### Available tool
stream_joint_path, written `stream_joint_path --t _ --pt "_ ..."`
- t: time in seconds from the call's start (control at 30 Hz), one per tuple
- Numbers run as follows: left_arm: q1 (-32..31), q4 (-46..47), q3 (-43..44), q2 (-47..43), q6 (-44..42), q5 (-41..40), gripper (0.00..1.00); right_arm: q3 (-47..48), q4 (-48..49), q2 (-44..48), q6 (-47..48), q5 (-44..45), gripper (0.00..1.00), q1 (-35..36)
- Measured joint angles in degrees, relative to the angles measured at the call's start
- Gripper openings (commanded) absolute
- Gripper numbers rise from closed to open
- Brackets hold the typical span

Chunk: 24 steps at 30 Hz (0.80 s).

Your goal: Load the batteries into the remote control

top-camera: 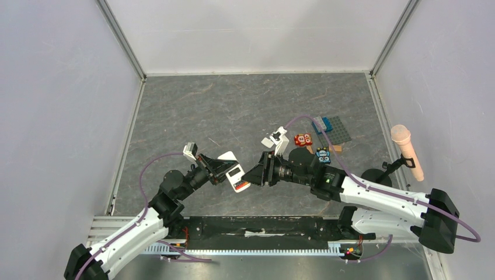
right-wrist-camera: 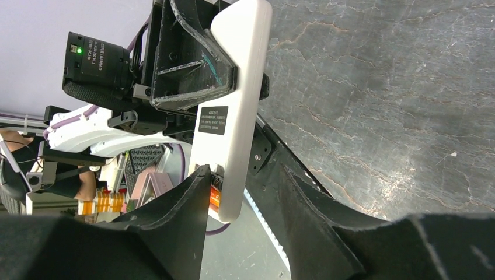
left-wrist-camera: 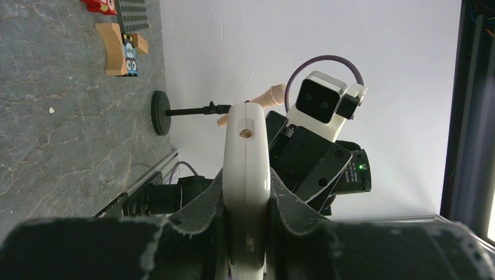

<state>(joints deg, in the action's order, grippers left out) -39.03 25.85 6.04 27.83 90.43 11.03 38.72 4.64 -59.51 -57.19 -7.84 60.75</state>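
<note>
Pinched in left gripper (left-wrist-camera: pixel 247 188), remote (right-wrist-camera: pixel 233 87) points lengthwise at right gripper (right-wrist-camera: pixel 244 175), which straddles its free end, jaws spread.

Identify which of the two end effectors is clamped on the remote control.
The left end effector: it is shut on the white remote control. The right end effector only straddles the remote's end, jaws apart.

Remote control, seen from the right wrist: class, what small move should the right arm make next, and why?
Probably press the orange battery further into the remote control. The left jaws clamp the remote, the right jaws stand apart around its end, and the battery shows at that end, seemingly not fully seated.
</note>
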Motion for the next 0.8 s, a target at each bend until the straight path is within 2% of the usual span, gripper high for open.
stream_joint_path --t 0.23,0.33,0.5,0.8 --pt "0.00 0.00 0.00 -0.04 0.00 -0.07 0.02 -0.11 0.68 0.00 -0.07 -1.31 0.48 0.00" --pt "0.00 0.00 0.00 -0.04 0.00 -0.13 0.02 -0.28 1.20 -0.02 -0.20 -1.90 0.42 0.00" --pt "-0.02 -0.02 0.00 -0.04 0.00 -0.17 0.02 -0.85 1.92 -0.07 -0.66 -2.73 0.37 0.00" --pt "0.00 0.00 0.00 -0.15 -0.04 -0.44 0.02 -0.85 2.16 -0.26 -1.55 -2.84 0.10 -0.04"
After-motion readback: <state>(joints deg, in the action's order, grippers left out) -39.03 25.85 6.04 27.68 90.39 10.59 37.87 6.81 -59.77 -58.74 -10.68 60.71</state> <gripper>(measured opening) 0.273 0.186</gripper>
